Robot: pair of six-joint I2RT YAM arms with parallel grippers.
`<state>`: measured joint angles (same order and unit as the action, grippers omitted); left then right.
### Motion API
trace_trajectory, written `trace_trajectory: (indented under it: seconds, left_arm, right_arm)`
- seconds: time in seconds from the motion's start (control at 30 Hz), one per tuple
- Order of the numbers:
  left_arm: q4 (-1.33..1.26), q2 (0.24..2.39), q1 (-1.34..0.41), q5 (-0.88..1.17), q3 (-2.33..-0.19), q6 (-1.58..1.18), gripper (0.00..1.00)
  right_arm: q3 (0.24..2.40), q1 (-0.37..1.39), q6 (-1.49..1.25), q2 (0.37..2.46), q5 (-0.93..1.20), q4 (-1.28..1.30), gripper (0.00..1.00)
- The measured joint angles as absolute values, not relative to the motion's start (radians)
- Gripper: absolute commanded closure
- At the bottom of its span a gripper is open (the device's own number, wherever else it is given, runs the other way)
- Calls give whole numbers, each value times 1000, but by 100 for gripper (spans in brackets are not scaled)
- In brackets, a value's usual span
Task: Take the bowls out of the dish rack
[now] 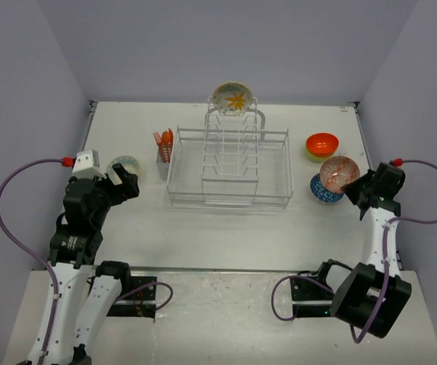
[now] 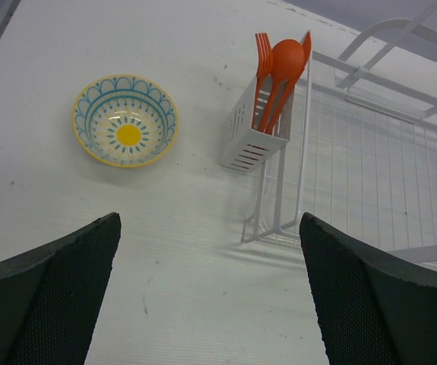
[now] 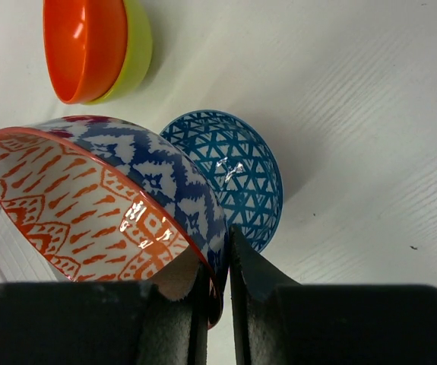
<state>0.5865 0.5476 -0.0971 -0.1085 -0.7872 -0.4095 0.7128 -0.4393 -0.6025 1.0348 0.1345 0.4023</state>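
The white wire dish rack (image 1: 229, 163) stands mid-table. A cream bowl with an orange flower (image 1: 233, 97) sits upright in the slots at its far end. My right gripper (image 3: 218, 266) is shut on the rim of the dark red-patterned bowl (image 3: 89, 198), which is tilted just above a blue lattice bowl (image 3: 241, 175) on the table; whether they touch, I cannot tell. The orange bowl (image 3: 81, 46) is nested in the lime-green bowl (image 3: 138, 46) beyond them. My left gripper (image 2: 210, 304) is open and empty above the table, near a pale teal-patterned bowl (image 2: 125, 119).
The side cutlery holder (image 2: 258, 129) on the rack's left end holds orange utensils (image 2: 283, 65). The rack's near-left corner (image 2: 275, 228) lies just ahead of my left fingers. Grey walls close in the table on three sides.
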Motion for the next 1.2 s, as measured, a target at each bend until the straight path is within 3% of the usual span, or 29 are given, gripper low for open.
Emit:
trace_trajectory:
  seconds: [0.33,0.8,1.2]
  left_arm:
    - [587,538,-109,-110,-787,-410,0]
    - [587,535,-115,-112,-787,-410,0]
    - [587,527,-115,-113,-787,-410,0]
  right_arm:
    - [713,-507,-594,1189,262,378,100]
    - [713,-511,-576,1213,282,382,100]
    - [713,-512,-563,1262,299,383,87]
